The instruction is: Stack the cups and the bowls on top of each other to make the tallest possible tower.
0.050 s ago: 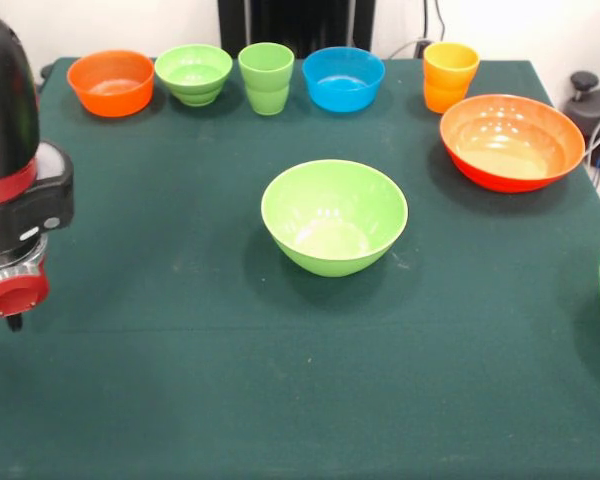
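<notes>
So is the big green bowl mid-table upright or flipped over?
Upright: the large light green bowl shows its open rim and empty inside.

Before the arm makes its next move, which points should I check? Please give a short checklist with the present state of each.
1. Large green bowl stands upright and alone in the middle of the table: ok.
2. Stacking begun: not ok, nothing is stacked yet.
3. Back row, orange bowl, small green bowl, green cup, blue bowl, orange-yellow cup, all upright and apart: ok.
4. Large orange-red bowl empty: ok.
5. Gripper open or shut: cannot tell.
</notes>
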{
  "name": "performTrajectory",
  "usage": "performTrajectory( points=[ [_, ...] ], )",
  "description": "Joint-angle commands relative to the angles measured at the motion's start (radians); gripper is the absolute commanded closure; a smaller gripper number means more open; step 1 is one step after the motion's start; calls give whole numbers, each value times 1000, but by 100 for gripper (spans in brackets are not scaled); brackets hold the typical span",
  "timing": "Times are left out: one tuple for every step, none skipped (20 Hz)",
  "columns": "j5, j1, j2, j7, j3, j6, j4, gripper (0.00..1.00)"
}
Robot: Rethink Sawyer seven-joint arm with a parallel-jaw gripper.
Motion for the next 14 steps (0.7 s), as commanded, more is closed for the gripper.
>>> performTrajectory(
  points=[
    [18,50,-39,236,33,-66,186,100],
    [22,51,-40,240,30,-66,190,100],
    [26,52,-42,245,27,-65,193,100],
    [30,53,-44,249,24,-65,197,100],
    [36,53,-56,254,28,-71,219,100],
    [41,53,-60,254,27,-73,228,100],
    [46,54,-64,254,27,-76,236,100],
    [51,55,-67,254,26,-79,245,100],
    [48,55,-77,248,25,-88,260,100],
    [45,58,-89,234,23,-99,277,100],
    [40,59,-93,217,19,-108,281,100],
    [35,61,-96,201,16,-117,285,100],
    [30,63,-100,184,12,-125,290,100],
    [26,62,-111,169,13,-134,305,100]
  ],
)
